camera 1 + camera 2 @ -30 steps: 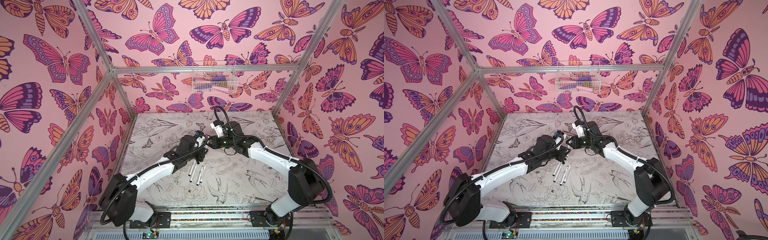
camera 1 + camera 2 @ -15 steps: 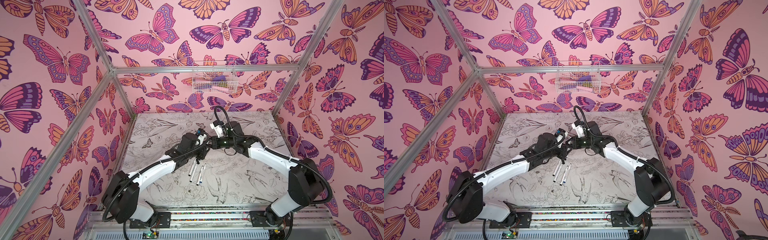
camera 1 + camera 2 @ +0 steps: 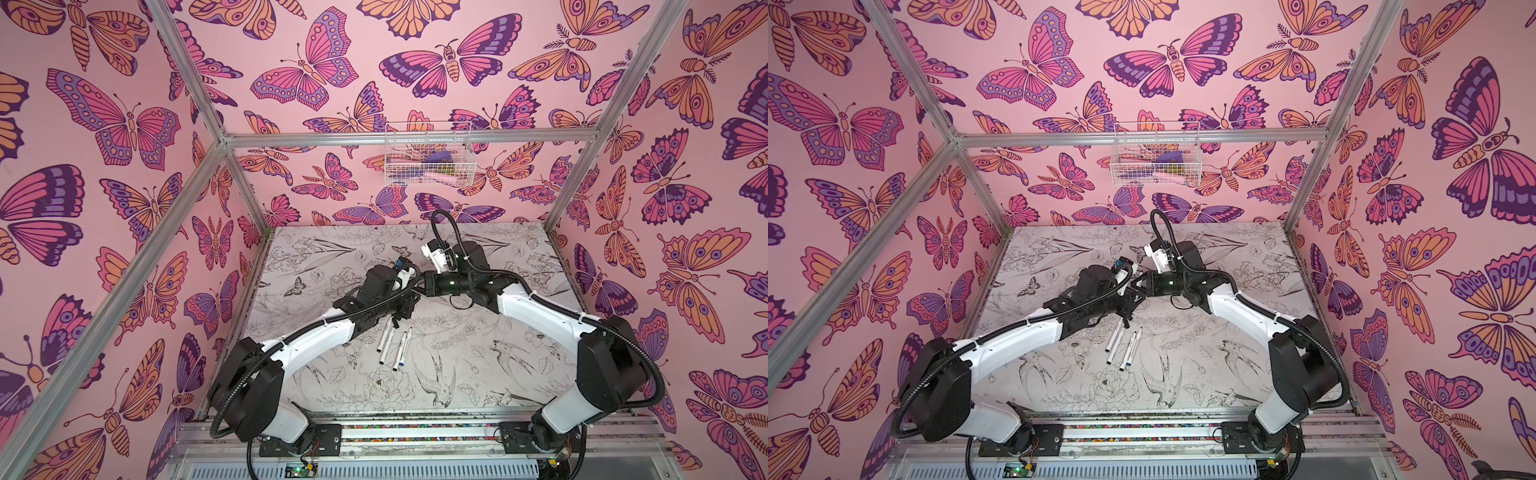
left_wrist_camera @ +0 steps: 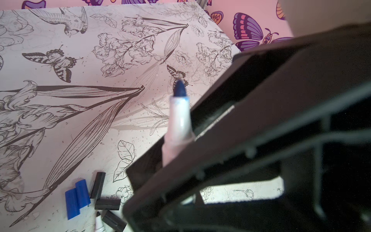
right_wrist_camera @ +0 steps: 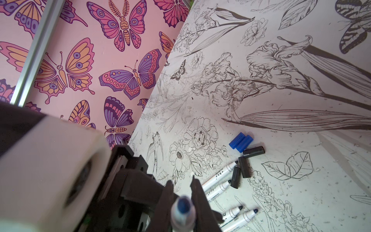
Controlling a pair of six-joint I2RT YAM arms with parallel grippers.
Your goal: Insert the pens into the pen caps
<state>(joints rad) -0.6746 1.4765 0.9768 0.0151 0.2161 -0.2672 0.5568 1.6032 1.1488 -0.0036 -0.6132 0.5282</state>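
Over the flowery surface [image 3: 478,374], the left hand [image 3: 409,297] and right hand [image 5: 182,180] meet, both closed on one blue-tipped pen [image 4: 178,118]. Other pens [image 5: 218,174] and loose caps [image 5: 241,141] lie below. Pink butterfly walls [image 3: 124,208] stand around.

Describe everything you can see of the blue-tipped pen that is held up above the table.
The blue-tipped pen is a slim marker with a smooth white plastic-looking barrel narrowing to a rounded dark-blue tip, uncapped, with blue smudges at the collar. It is held off the table where the left hand and right hand meet. Dark fingers press both sides of its barrel; its rear end is hidden.
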